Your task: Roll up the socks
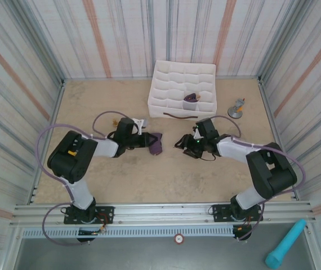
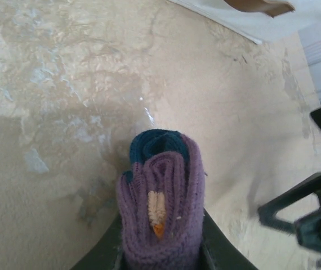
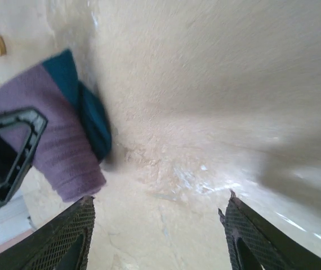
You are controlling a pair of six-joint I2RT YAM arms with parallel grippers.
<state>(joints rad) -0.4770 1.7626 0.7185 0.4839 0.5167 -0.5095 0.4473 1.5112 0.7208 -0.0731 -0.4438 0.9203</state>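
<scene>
Mid-table, the left gripper (image 2: 161,243) clamps the socks (image 2: 160,197), wound into a snug purple bundle, as the right gripper (image 3: 157,225) gapes empty nearby; the rolling looks nearly complete.

- Lit brightly and evenly from above in the top view; only faint, soft shadows on the tabletop (image 1: 149,180).
- Whitish glare patches across the tabletop in both wrist views.
- Broad soft shadow at right in the right wrist view.
- Sock (image 2: 160,214) in fair focus up close; far edges softer.
</scene>
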